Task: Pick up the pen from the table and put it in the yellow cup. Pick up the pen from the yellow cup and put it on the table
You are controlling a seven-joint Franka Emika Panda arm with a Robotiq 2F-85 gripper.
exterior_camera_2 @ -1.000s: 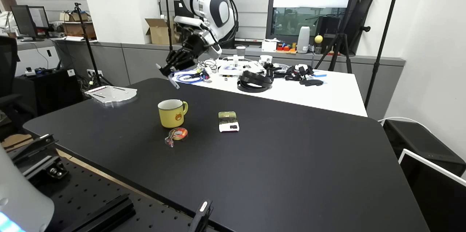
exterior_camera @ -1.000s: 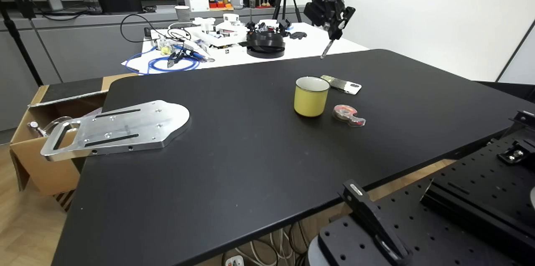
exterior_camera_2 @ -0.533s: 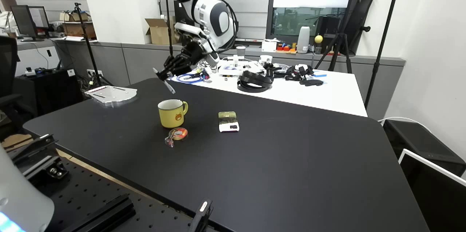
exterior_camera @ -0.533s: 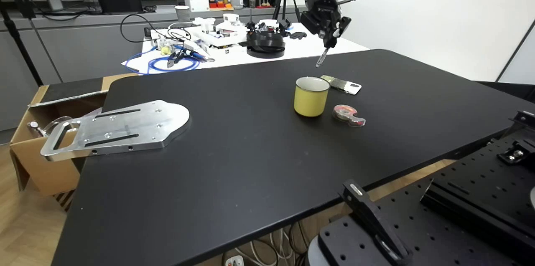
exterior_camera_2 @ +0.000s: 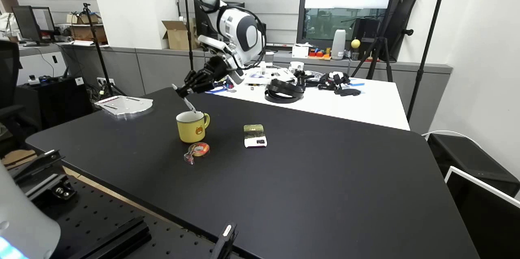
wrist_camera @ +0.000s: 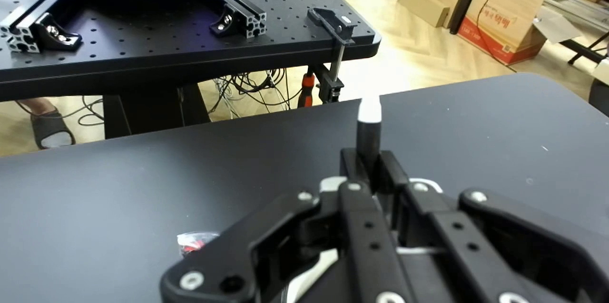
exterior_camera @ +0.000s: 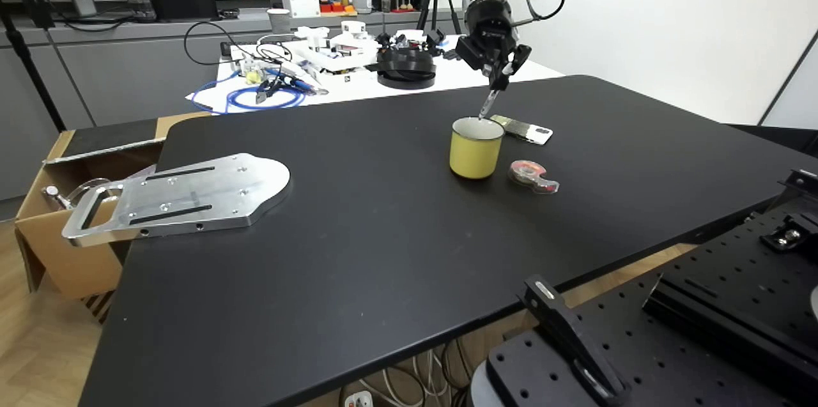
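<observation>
My gripper (exterior_camera: pixel 500 78) is shut on the pen (exterior_camera: pixel 489 103), which is tilted with its lower end down at the far rim of the yellow cup (exterior_camera: pixel 471 158). I cannot tell whether that end is inside the rim. In an exterior view the gripper (exterior_camera_2: pixel 183 91), the pen (exterior_camera_2: pixel 190 105) and the yellow cup (exterior_camera_2: pixel 191 131), with its handle and bear print, show the same. In the wrist view the pen's dark body and white end (wrist_camera: pixel 369 131) stick out past the gripper's fingertips (wrist_camera: pixel 368 170); the cup is mostly hidden there. The cup stands upright on the black table (exterior_camera: pixel 358 279).
A clear tape dispenser (exterior_camera: pixel 533 177) lies close beside the cup. A flat grey-white object (exterior_camera: pixel 524 130) lies behind it. A metal plate with a handle (exterior_camera: pixel 185 196) overhangs the table's edge. A white table (exterior_camera: pixel 351 81) with cables and gear stands behind.
My gripper has come down toward the cup with the pen in it. The pen's lower end has gone from well above the cup to its rim. The cup has not moved.
</observation>
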